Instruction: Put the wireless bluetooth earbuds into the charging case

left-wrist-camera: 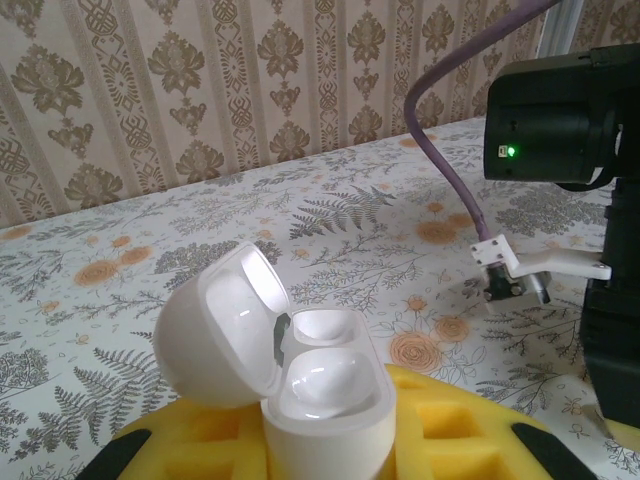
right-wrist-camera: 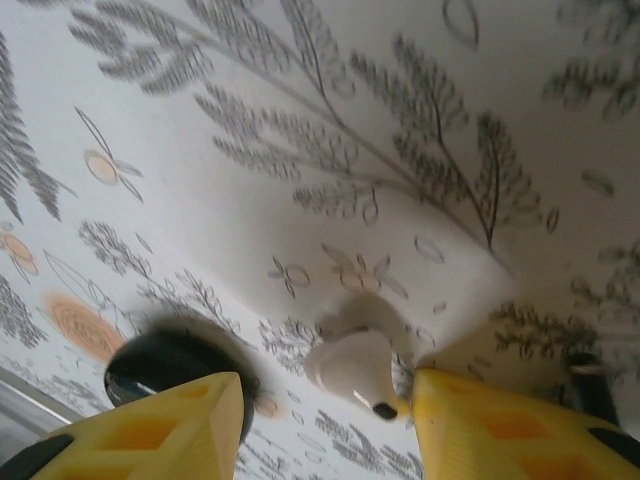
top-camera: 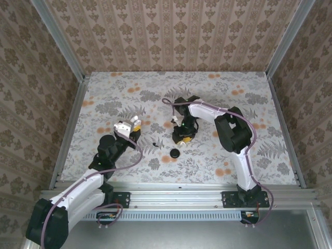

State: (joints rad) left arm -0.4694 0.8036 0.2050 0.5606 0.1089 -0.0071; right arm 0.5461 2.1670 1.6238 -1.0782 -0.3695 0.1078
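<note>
My left gripper [left-wrist-camera: 322, 445] is shut on the white charging case [left-wrist-camera: 325, 400], which stands upright between the yellow pads with its lid [left-wrist-camera: 215, 330] swung open to the left. The case's two wells are glossy white, and I cannot tell whether anything lies in them. From above, the left gripper [top-camera: 129, 125] is left of centre. My right gripper [top-camera: 182, 137] points down at the table. Its yellow fingers [right-wrist-camera: 175, 430] are apart, so my right gripper [right-wrist-camera: 325, 400] is open. A white earbud [right-wrist-camera: 350, 366] lies on the table between them, close to the right finger.
A black round disc [top-camera: 175, 153] lies on the floral table just in front of the right gripper, and it also sits beside the left finger as the disc [right-wrist-camera: 165, 362]. A small dark speck [top-camera: 155, 143] lies between the arms. The right arm's black body [left-wrist-camera: 560, 110] stands close on the right.
</note>
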